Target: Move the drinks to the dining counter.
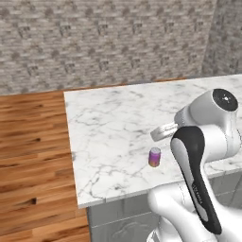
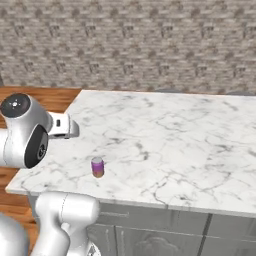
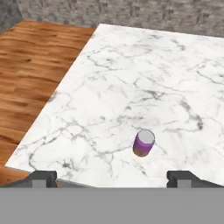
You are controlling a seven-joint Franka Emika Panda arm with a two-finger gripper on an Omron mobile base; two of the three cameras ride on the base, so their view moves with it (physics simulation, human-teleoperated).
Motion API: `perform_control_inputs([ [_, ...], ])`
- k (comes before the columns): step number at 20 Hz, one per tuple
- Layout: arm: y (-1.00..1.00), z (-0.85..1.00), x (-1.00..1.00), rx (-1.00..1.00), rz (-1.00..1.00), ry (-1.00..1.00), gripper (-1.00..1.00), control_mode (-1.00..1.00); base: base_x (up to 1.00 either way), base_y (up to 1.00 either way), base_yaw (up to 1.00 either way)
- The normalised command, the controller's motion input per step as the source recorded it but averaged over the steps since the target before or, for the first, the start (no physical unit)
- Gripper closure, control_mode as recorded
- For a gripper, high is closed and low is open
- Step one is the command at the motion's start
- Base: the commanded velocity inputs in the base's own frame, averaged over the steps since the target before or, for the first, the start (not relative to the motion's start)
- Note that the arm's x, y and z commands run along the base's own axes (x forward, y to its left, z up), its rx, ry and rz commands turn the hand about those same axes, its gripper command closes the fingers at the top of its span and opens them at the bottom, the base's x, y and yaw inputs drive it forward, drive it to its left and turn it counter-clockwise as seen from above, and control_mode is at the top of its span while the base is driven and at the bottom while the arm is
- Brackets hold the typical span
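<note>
The purple-to-orange can [image 1: 154, 157] [image 2: 97, 167] [image 3: 144, 143] stands upright on the white marble dining counter [image 1: 118, 118] [image 2: 175, 140] [image 3: 131, 78], near its front edge and left end. My gripper [image 3: 111, 178] hangs above and in front of the can, looking down at it. Its fingertips [image 3: 41, 177] are spread wide with nothing between them, so it is open. The can is well clear of the fingers. The brown cup with the black lid is out of view.
Wooden floor [image 1: 33, 142] [image 3: 35, 57] lies beyond the counter's left end. A grey stone wall [image 1: 94, 42] [image 2: 130, 45] runs behind the counter. The marble top stretches far to the right.
</note>
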Motion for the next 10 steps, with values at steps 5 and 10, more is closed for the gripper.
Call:
perform_control_inputs([
  [5, 0.00, 0.00, 0.00, 0.00, 0.00, 0.00, -1.00, 1.00, -0.68, 0.84, 0.19],
  [10, 0.00, 0.00, 0.00, 0.00, 0.00, 0.00, -1.00, 1.00, -0.30, 1.00, 0.26],
])
